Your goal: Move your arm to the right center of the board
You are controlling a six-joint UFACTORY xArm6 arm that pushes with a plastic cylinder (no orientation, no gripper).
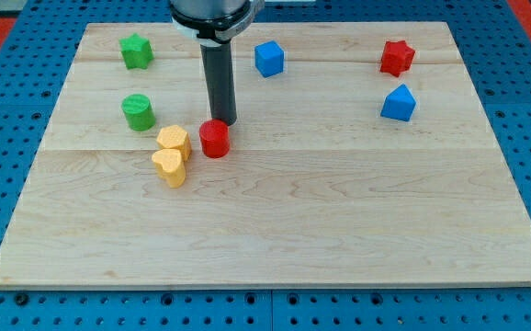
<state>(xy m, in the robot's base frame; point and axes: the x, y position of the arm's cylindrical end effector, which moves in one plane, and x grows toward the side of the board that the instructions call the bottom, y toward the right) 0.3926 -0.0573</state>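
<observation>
My tip (223,122) stands on the wooden board (339,211) left of its centre, just behind and touching or nearly touching the red cylinder (215,139). The dark rod rises from there to the arm at the view's top. The board's right centre lies far to the view's right of the tip, below the blue triangular block (398,103).
A yellow hexagon block (174,142) and a yellow heart block (169,167) sit left of the red cylinder. A green cylinder (138,112) and a green star (137,51) are at the left. A blue cube (269,58) is at top centre, a red star (397,57) at top right.
</observation>
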